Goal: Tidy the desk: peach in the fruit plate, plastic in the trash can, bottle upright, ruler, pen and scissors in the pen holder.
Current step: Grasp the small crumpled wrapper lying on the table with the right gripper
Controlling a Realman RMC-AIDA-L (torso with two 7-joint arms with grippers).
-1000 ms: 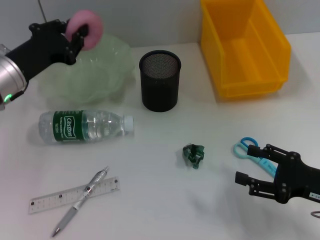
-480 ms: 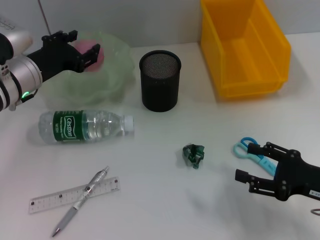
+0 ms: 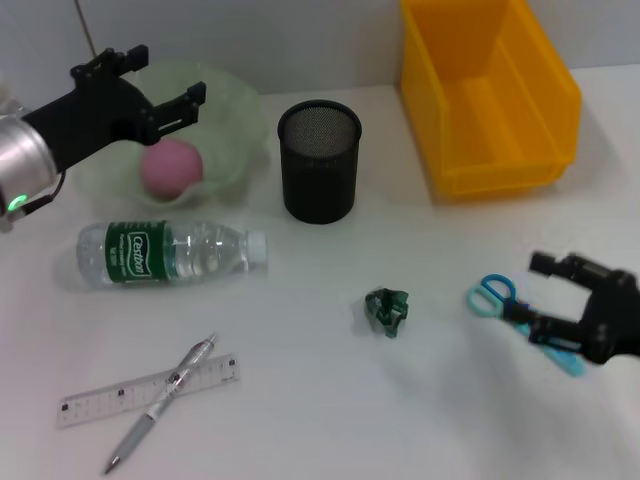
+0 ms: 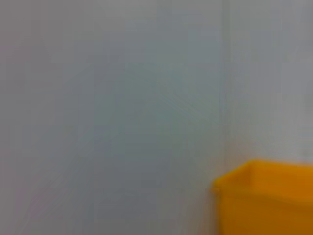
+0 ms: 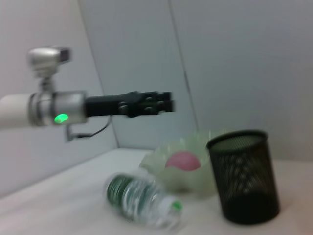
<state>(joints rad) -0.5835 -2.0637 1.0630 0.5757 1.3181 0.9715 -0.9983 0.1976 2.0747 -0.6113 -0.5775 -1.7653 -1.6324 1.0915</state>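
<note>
1. Head view: I see the peach resting in the fruit plate; left gripper hovers above it, spread and empty. Right gripper, spread, hovers well above the scissors on the counter; moving away comes next, I judge.
2. Left wrist: only the trash can.
3. Right wrist: the bottle lies beside the pen holder.

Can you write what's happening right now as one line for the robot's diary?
peach: in fruit plate | left gripper: open above plate | right gripper: open over scissors

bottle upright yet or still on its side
On its side: the bottle lies flat on the desk, cap pointing toward the robot's right.
</note>
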